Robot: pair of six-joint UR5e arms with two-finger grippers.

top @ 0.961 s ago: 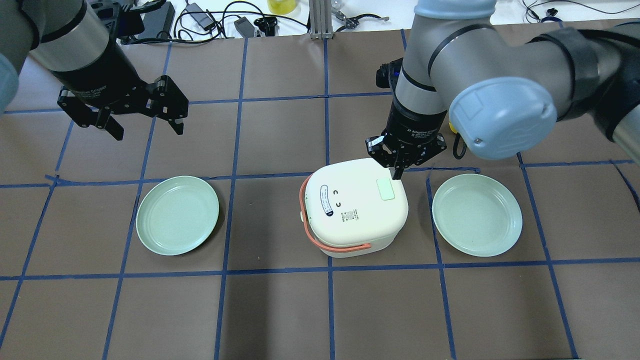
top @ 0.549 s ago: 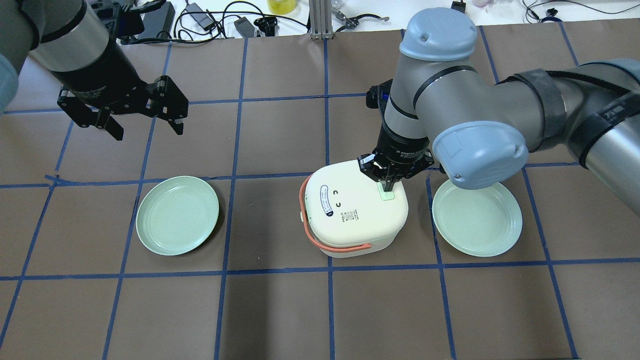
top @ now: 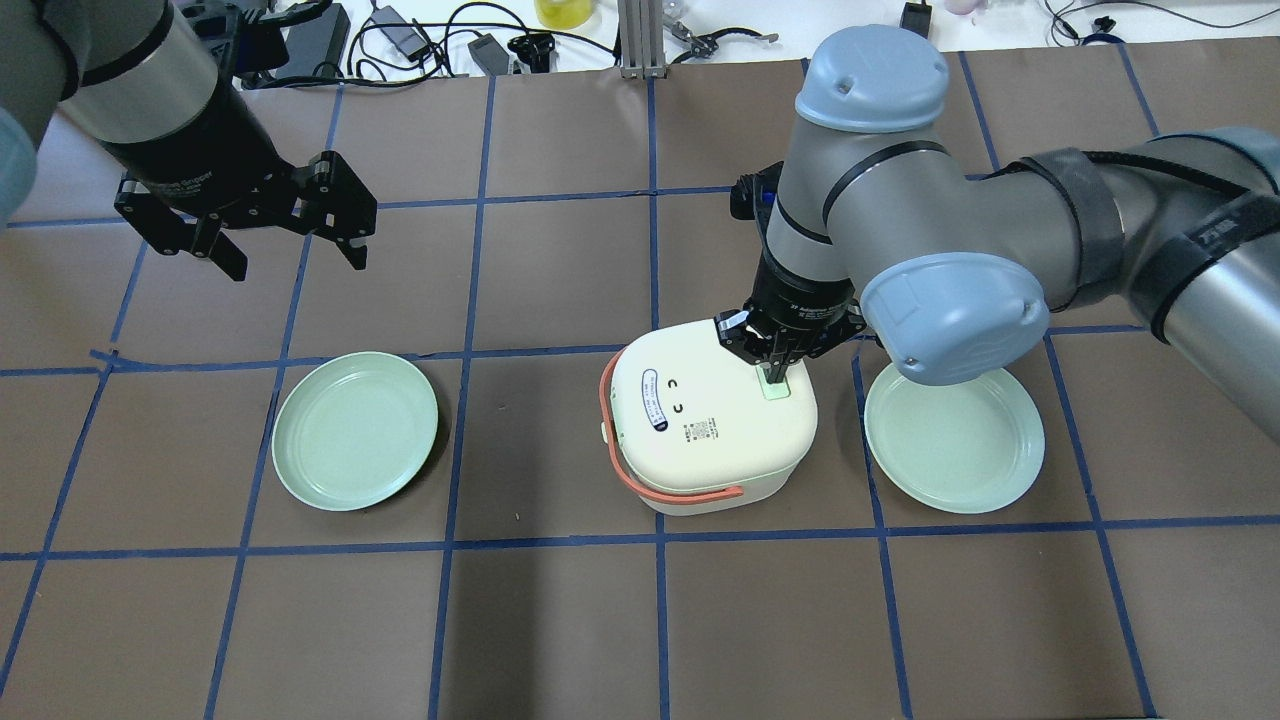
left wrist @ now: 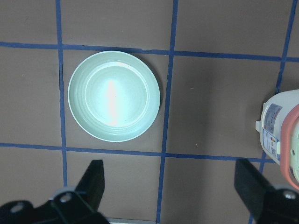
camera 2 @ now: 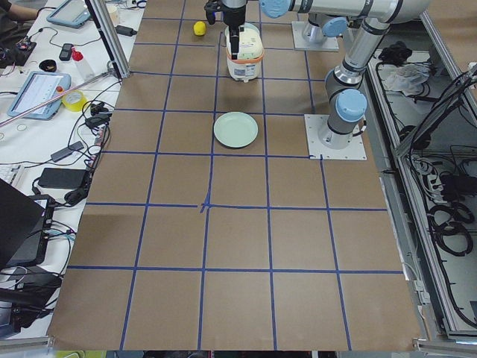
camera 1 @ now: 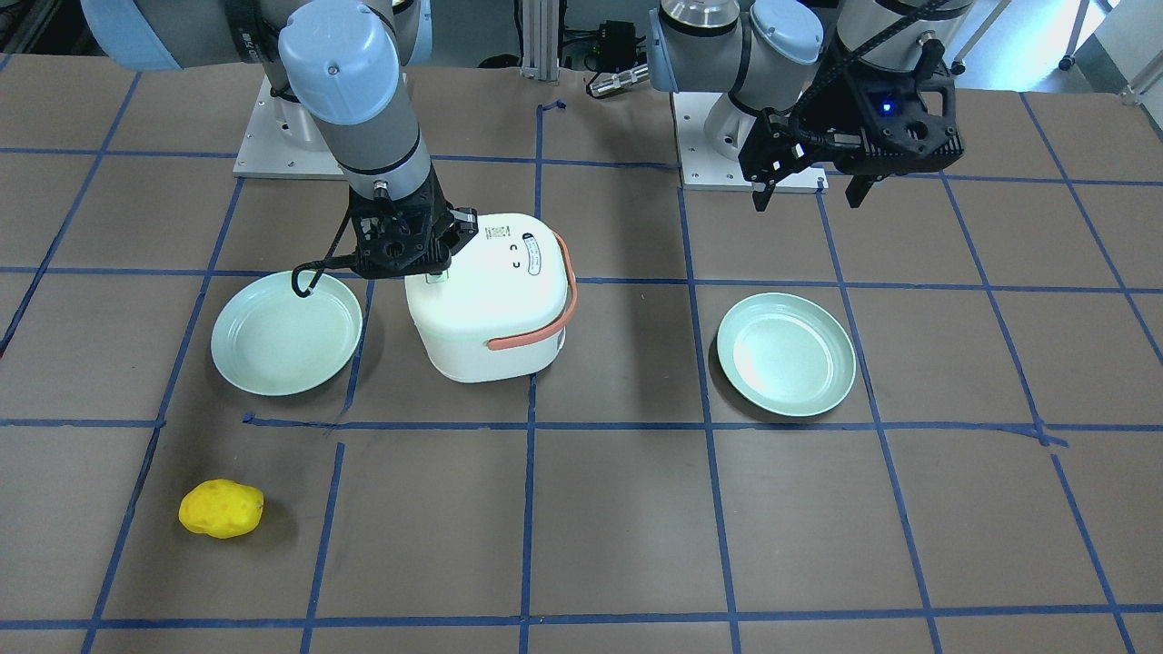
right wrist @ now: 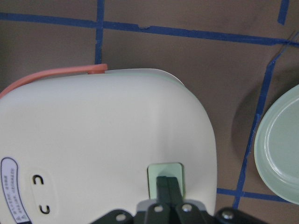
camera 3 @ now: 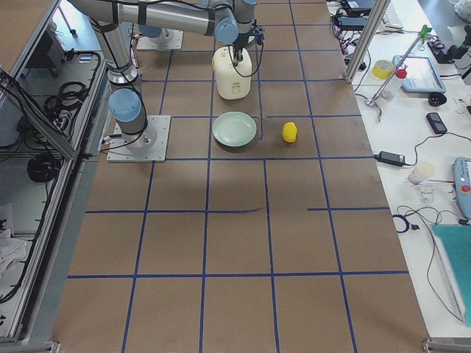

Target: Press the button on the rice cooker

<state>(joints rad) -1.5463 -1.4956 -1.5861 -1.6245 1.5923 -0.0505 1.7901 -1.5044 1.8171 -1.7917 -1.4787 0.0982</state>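
A cream rice cooker with a salmon handle stands mid-table; it also shows in the front view and the right wrist view. Its pale green button sits on the lid's right side. My right gripper is shut, and its joined fingertips rest on the green button. My left gripper is open and empty, held high over the table's back left, far from the cooker. Its fingers frame a green plate in the left wrist view.
A green plate lies left of the cooker and another right of it. A yellow potato-like object lies on the operators' side. Cables and gadgets line the far edge.
My right gripper has come down from behind the cooker onto the green button and now stays there. The left arm has not moved.
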